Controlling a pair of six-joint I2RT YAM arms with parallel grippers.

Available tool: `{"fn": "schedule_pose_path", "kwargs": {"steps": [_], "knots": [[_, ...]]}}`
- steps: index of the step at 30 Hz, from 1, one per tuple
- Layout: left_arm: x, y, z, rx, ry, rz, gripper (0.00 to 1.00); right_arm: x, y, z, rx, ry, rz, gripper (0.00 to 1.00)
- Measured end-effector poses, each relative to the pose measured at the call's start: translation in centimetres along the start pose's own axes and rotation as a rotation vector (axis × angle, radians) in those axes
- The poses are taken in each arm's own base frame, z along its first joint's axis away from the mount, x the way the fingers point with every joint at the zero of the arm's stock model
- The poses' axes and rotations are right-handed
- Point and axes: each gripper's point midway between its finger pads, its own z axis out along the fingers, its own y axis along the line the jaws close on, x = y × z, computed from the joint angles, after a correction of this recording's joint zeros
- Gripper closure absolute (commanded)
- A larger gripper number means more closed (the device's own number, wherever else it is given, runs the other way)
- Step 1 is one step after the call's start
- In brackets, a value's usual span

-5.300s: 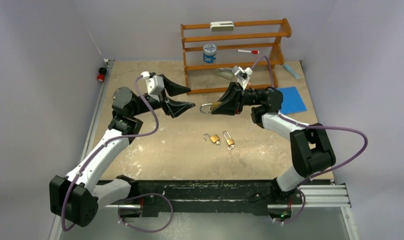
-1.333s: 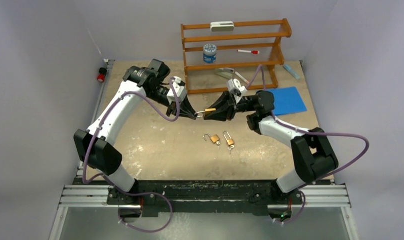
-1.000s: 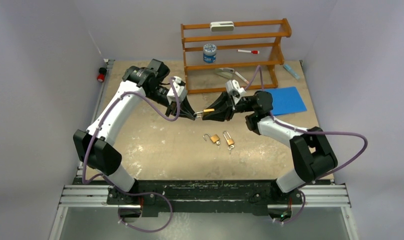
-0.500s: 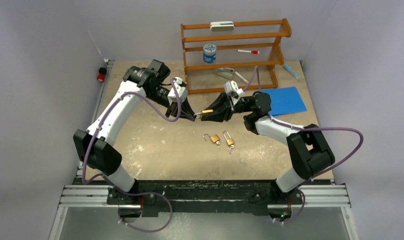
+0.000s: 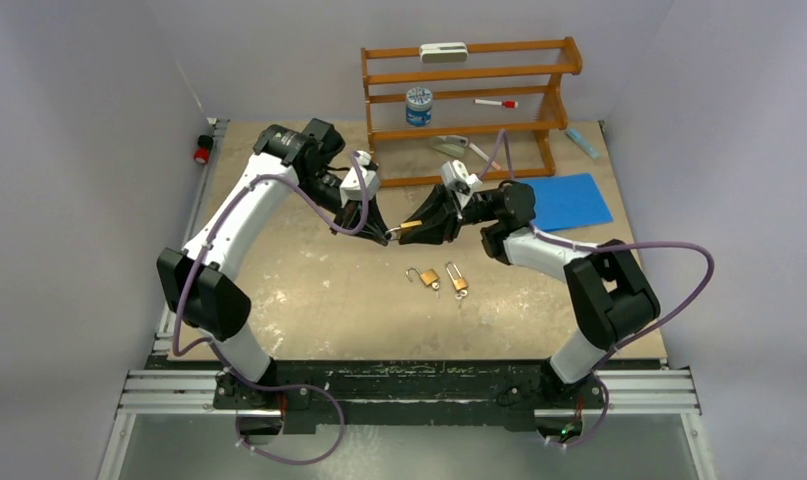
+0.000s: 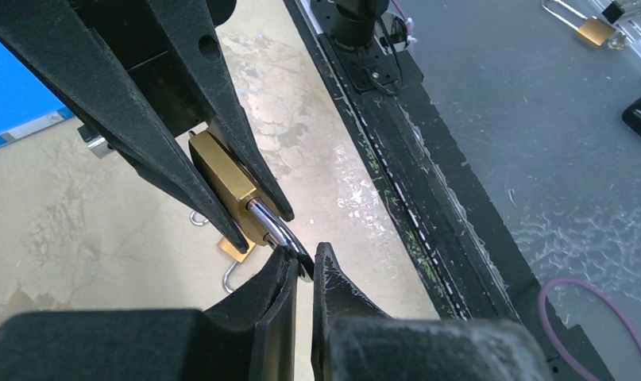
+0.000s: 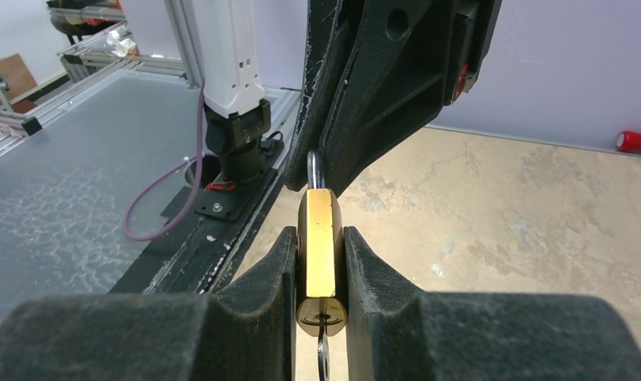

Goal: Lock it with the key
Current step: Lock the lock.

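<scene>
A brass padlock (image 5: 412, 225) hangs in the air above the middle of the table, between my two grippers. My right gripper (image 7: 320, 235) is shut on its brass body (image 7: 319, 218). A key (image 7: 322, 357) sticks out of the keyhole at the near end. From the left, my left gripper (image 6: 304, 255) is shut on the silver shackle (image 6: 271, 228), pinching its curved end. In the top view the left gripper (image 5: 383, 233) and the right gripper (image 5: 421, 226) meet tip to tip. I cannot tell whether the shackle is pushed home.
Two more small brass padlocks (image 5: 429, 277) (image 5: 458, 283) lie on the table just in front of the grippers. A wooden rack (image 5: 479, 120) stands at the back with a tin (image 5: 418, 106) and a marker on it. A blue sheet (image 5: 571, 200) lies to the right.
Five seconds ago my left gripper was open and apart from the padlock; now it is shut on the shackle. Over the last second both grippers drifted slightly left, grips unchanged.
</scene>
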Motion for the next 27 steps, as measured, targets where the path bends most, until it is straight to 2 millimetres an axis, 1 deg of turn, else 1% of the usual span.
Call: {"fn": "schedule_pose_path", "kwargs": {"steps": [10, 15, 24, 27], "knots": [[0.7, -0.3, -0.4, 0.016, 0.059, -0.064, 1.0, 0.9, -0.1, 0.8, -0.028, 0.002, 0.032, 1.0], [1.0, -0.2, -0.5, 0.012, 0.083, -0.062, 1.0, 1.2, -0.2, 1.1, -0.036, 0.001, 0.036, 1.0], [1.0, -0.4, -0.5, 0.014, 0.091, -0.036, 1.0, 1.1, -0.2, 1.2, -0.041, 0.001, 0.029, 1.0], [0.8, -1.2, -0.4, 0.019, 0.086, -0.013, 1.0, 0.9, 0.4, 1.5, -0.059, 0.005, 0.024, 1.0]]}}
